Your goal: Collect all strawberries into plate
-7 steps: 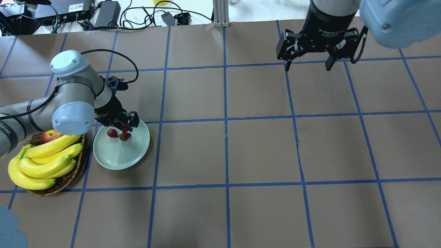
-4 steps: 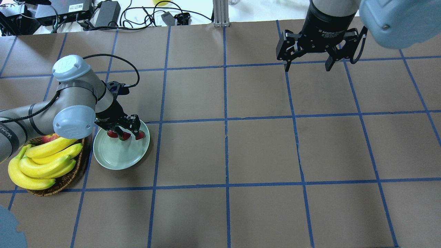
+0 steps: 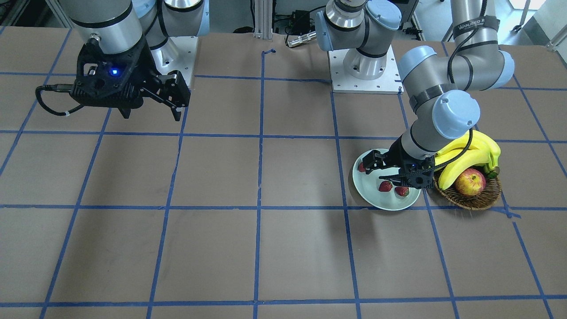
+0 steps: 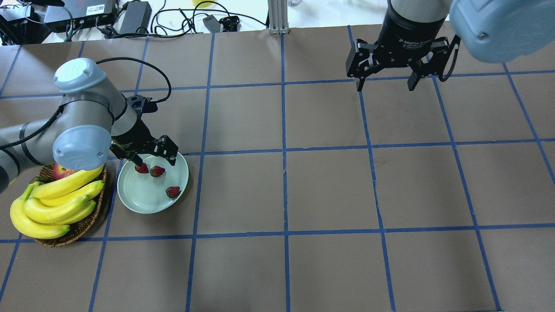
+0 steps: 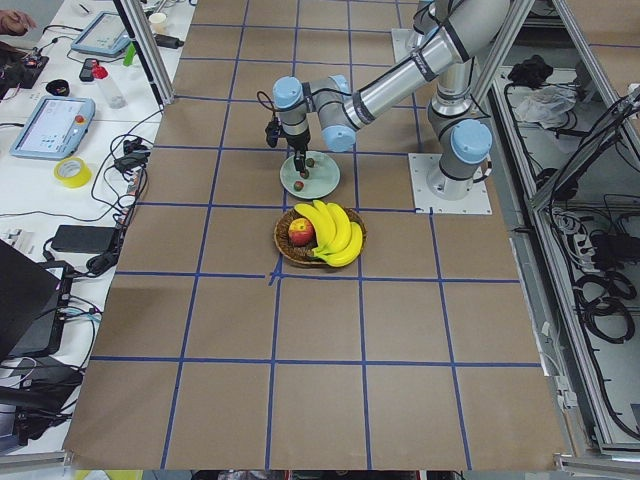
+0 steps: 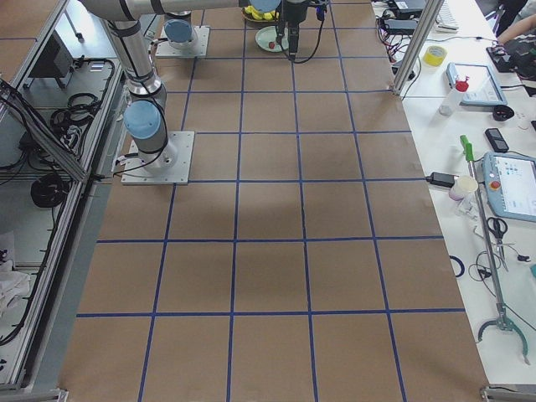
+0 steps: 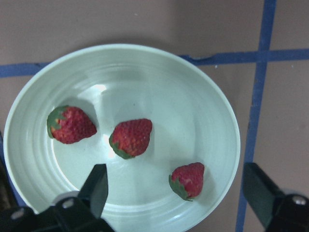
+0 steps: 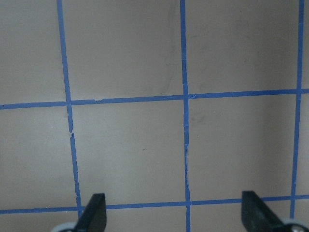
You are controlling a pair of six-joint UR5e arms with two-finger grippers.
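Observation:
Three strawberries lie on the pale mint-green plate at the table's left. The left wrist view shows them apart from one another on the plate. My left gripper hovers open and empty over the plate's far edge, and it also shows in the front-facing view. My right gripper is open and empty, high over the far right of the table.
A woven basket with a bunch of bananas and a red-yellow apple stands right beside the plate, partly under my left arm. Cables and electronics lie beyond the table's far edge.
My left gripper opened and let go of the third strawberry, which rolled to the plate's near right side. The gripper then rose almost straight up. The right gripper barely moved.

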